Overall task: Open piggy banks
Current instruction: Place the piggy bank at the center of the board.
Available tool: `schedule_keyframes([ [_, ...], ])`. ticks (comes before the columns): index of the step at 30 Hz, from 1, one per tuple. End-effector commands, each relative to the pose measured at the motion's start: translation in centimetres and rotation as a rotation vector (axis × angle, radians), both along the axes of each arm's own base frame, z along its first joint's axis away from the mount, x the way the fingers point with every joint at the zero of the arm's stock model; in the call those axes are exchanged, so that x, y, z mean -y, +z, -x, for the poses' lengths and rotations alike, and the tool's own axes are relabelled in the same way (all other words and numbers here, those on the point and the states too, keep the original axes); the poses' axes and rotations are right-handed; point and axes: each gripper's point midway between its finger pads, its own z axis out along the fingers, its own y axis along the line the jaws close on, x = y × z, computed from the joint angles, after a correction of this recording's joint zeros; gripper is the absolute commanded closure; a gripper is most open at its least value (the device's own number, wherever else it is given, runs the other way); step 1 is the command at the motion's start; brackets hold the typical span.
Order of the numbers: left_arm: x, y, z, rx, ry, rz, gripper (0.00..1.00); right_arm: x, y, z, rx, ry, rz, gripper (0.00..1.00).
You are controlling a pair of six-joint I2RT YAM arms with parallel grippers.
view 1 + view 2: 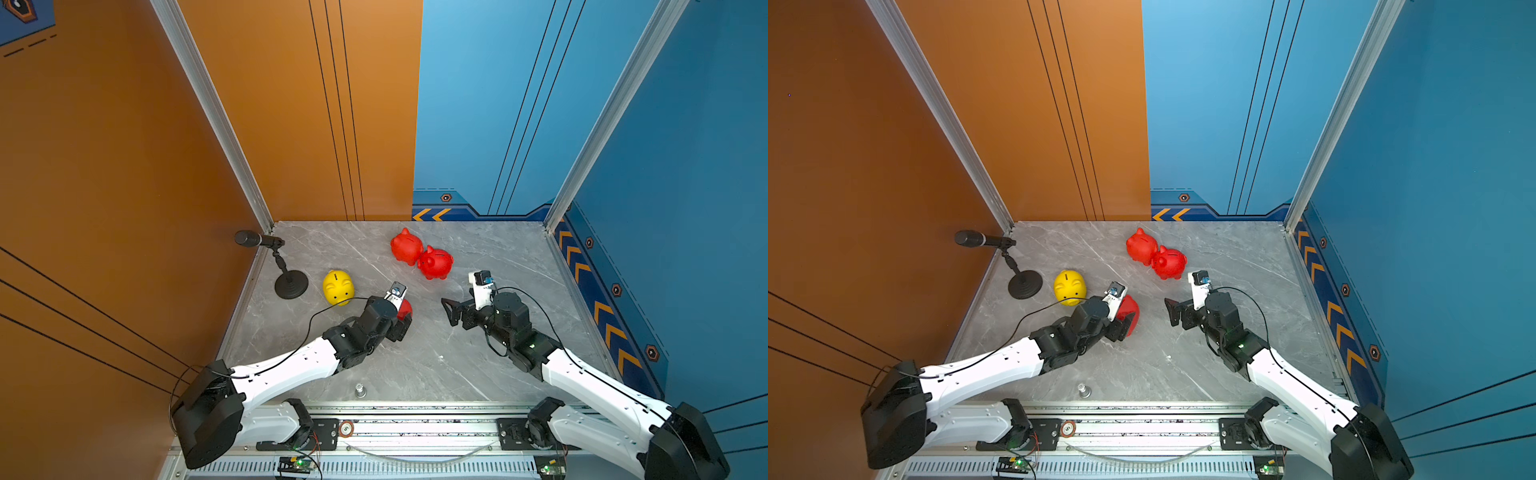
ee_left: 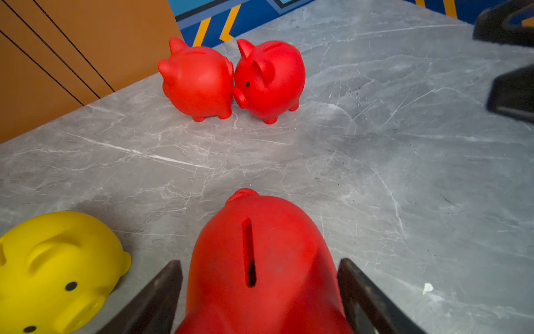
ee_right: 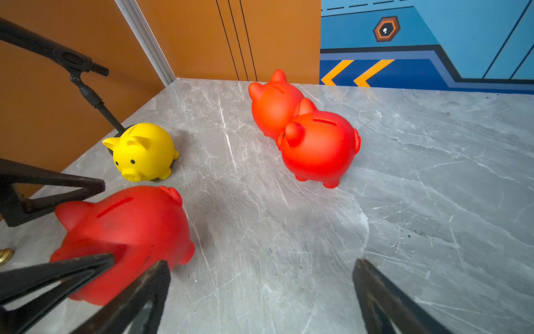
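Left end effector (image 2: 258, 263): Its two fingers press on the sides of the near red piggy bank (image 2: 268, 237), one on each side. It has the pig clamped tight.
Right end effector (image 1: 451, 312): Its fingers are wide apart and hold nothing. It hangs just beside the near red piggy bank and points at it.
Near red piggy bank: In both top views it is a little below the middle of the frame, mostly hidden under the left arm. Its coin slot faces the left wrist camera. Its feet are off the tabletop (image 1: 498, 257).
Yellow piggy bank (image 1: 338, 287): It stands left of the clamped pig in the frame, near the microphone stand (image 1: 291, 286).
Back red piggy bank (image 1: 406, 246) and front red piggy bank (image 1: 435, 262): They touch each other, near the middle of the frame, and stand on their feet.
How it handles: The pig looks light, hollow and hard. It is round and smooth, so it may slip or spin when you push on it. A very hard squeeze could dent it.
Where to hold: Hold the round sides with the left one, as now. The opening is likely under the belly, which you cannot see yet. You probably need to turn the belly toward the right end effector.
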Motion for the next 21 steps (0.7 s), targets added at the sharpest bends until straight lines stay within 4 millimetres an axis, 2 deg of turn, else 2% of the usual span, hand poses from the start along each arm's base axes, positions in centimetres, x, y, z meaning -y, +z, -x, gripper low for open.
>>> schedule_keyframes([
  [1,-0.9,-0.8,-0.7,-0.005,0.038,0.019,0.70,0.0,0.6,-0.5,0.003,-0.021,-0.020,0.00],
  [5,-0.7,-5.2,-0.1,-0.115,0.035,-0.024,0.70,-0.3,0.8,-0.5,0.000,-0.005,-0.026,0.00],
  [8,-0.4,-5.1,0.3,-0.112,0.034,-0.027,0.68,-0.5,1.0,-0.4,0.004,0.003,-0.028,0.00],
  [10,-0.4,-4.6,0.3,-0.113,0.031,-0.003,0.63,-0.5,1.0,-0.4,0.005,0.006,-0.027,0.00],
  [11,-0.6,-4.4,0.1,-0.115,0.040,-0.007,0.59,-0.5,1.1,-0.4,0.007,0.005,-0.028,0.00],
  [15,-1.0,-3.3,-0.2,-0.136,0.058,-0.020,0.05,-0.5,1.1,-0.2,0.008,0.011,-0.029,0.00],
  [16,-1.0,-2.8,-0.3,-0.143,0.060,-0.021,0.02,-0.5,1.1,-0.2,0.008,0.010,-0.030,0.00],
  [19,-0.9,-1.4,-0.4,-0.185,0.047,-0.011,0.02,-0.5,0.9,0.0,0.004,0.012,-0.032,0.00],
  [21,-0.8,-1.4,0.2,-0.264,0.013,-0.015,0.02,-0.5,0.9,0.0,0.002,0.013,-0.033,0.00],
])
